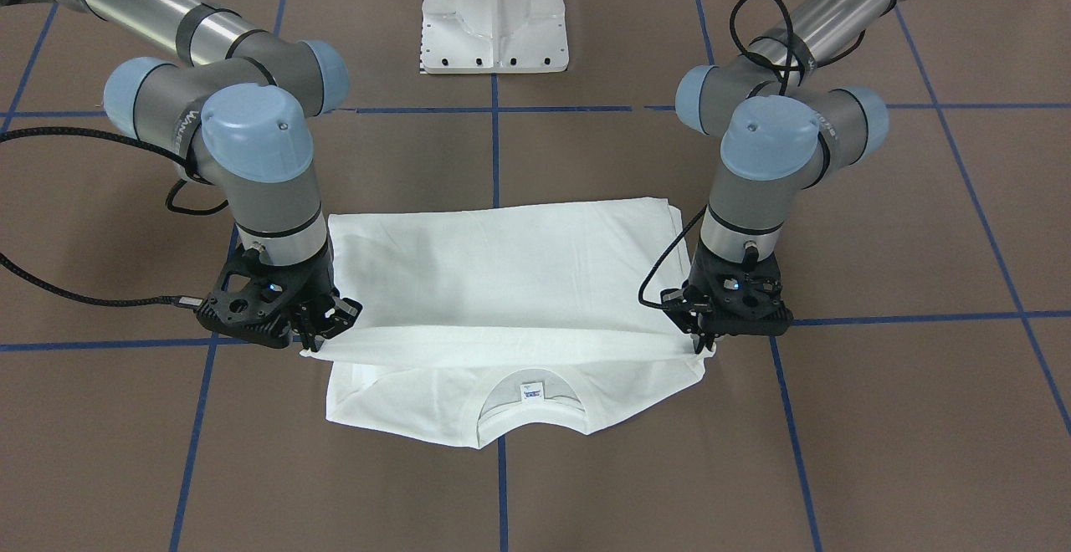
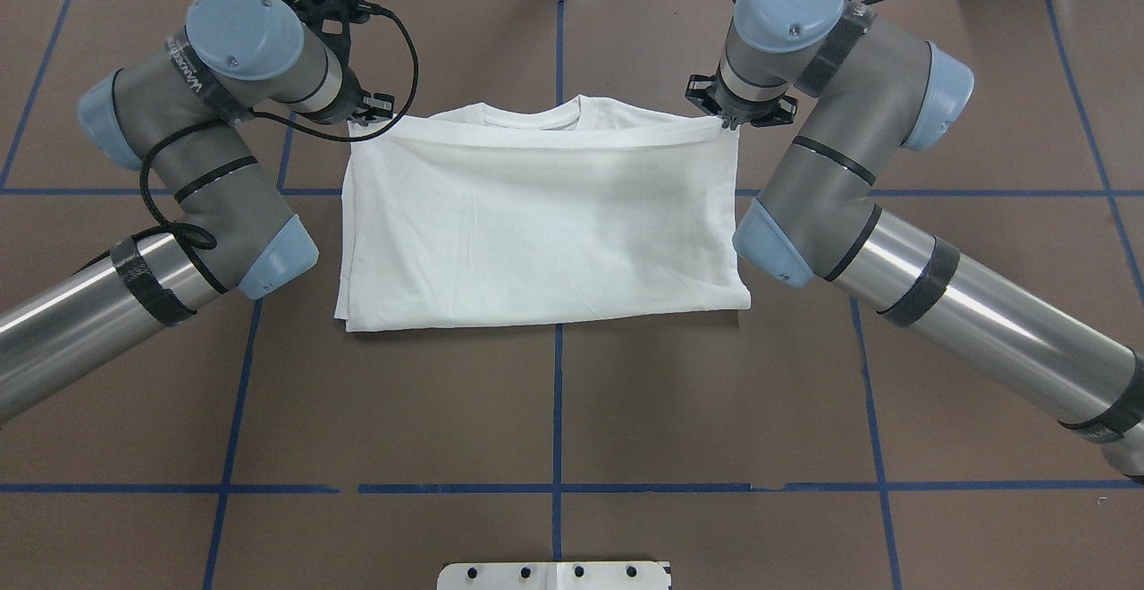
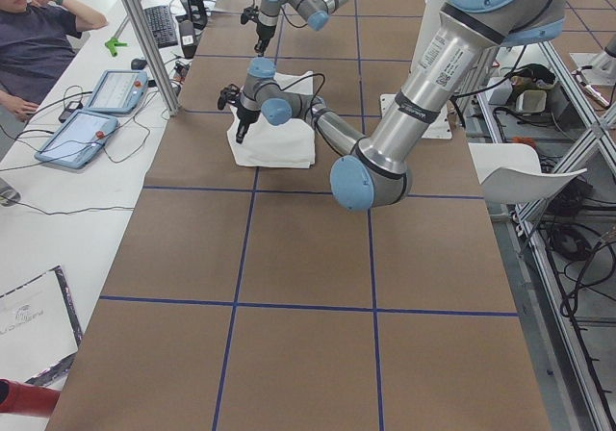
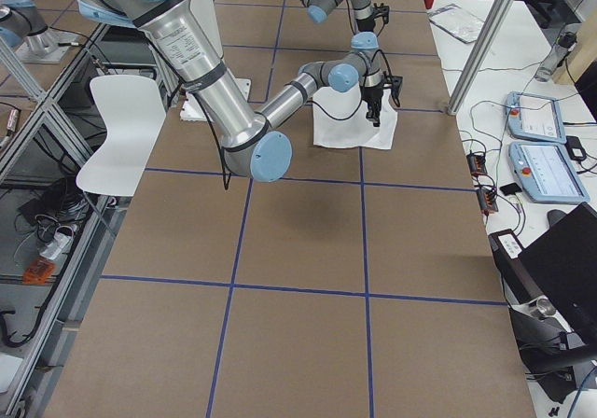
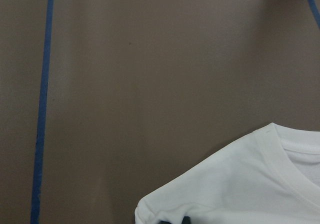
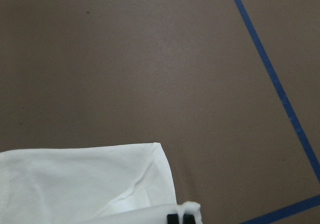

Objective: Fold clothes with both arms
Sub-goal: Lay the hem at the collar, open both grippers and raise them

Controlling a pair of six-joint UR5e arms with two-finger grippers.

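T-shirt (image 1: 502, 268) mid-counter (image 1: 878, 435), folded. Front view: left hand (image 1: 701, 343) & right hand (image 1: 320, 336) each pinch a corner of the raised fold edge — neck label (image 1: 530, 391) visible. Overhead: label hidden, wide counter stretch robot-side. Wrist views: cloth corner clamped at bottom edge.

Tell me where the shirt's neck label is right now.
Front-facing view: the neck label sits inside the collar, near the middle blue tape line, just below the shirt edge stretched between the left claw and right claw.
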